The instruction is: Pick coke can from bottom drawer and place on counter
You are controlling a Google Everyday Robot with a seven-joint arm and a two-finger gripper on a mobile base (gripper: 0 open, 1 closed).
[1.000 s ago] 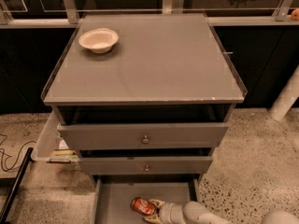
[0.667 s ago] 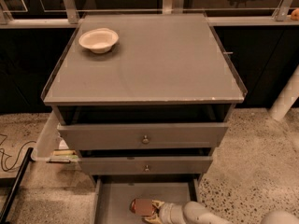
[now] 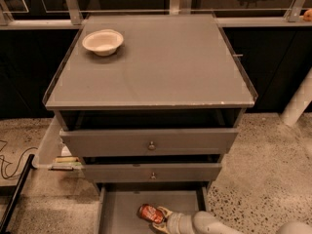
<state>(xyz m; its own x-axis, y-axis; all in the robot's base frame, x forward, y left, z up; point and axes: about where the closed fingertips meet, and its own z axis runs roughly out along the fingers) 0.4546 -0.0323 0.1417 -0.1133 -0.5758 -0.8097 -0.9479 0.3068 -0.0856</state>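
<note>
Coke can (image 3: pixel 149 213) — judged light, thin-walled, slick, lying sideways in bottom drawer (image 3: pixel 117 211) — best gripped mid-body; gripper (image 3: pixel 161 219) fingers closed on its end.

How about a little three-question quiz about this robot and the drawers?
1. True or false: the white bowl sits on the counter.
2. Pick one: the can lies A) in the bowl, B) on the counter, C) in the bottom drawer.
3. Fill the gap: the gripper is down in the open bottom drawer, right at the ____.

Key: 1 true. 2 C. 3 can.
</note>
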